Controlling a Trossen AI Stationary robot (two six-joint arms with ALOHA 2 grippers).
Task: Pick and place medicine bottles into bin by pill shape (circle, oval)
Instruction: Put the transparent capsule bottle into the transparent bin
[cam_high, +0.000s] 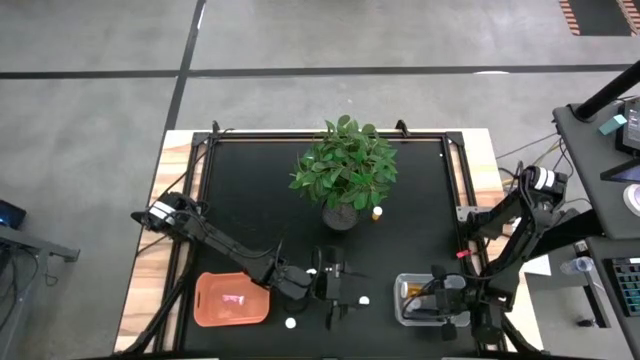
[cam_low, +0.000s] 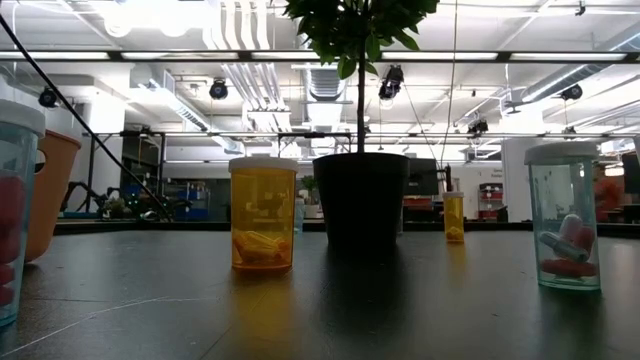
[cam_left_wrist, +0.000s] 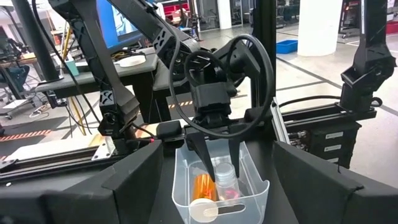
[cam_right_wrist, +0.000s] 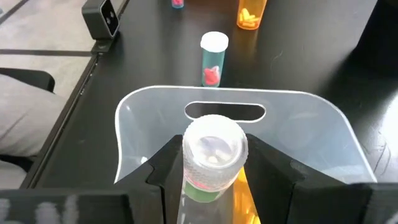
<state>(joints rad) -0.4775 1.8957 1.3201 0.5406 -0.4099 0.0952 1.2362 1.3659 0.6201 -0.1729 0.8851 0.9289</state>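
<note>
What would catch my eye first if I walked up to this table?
Probably the leafy potted plant standing mid-table. Next, the right gripper over the clear bin, shut on a clear-capped bottle. On the opposite side, an orange bin lies flat beside the left arm.

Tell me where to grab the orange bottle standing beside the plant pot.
Grip the orange bottle round its straight body, below the cap, coming level from the side away from the plant pot: it stands upright, and the leaves probably crowd a drop from above.
</note>
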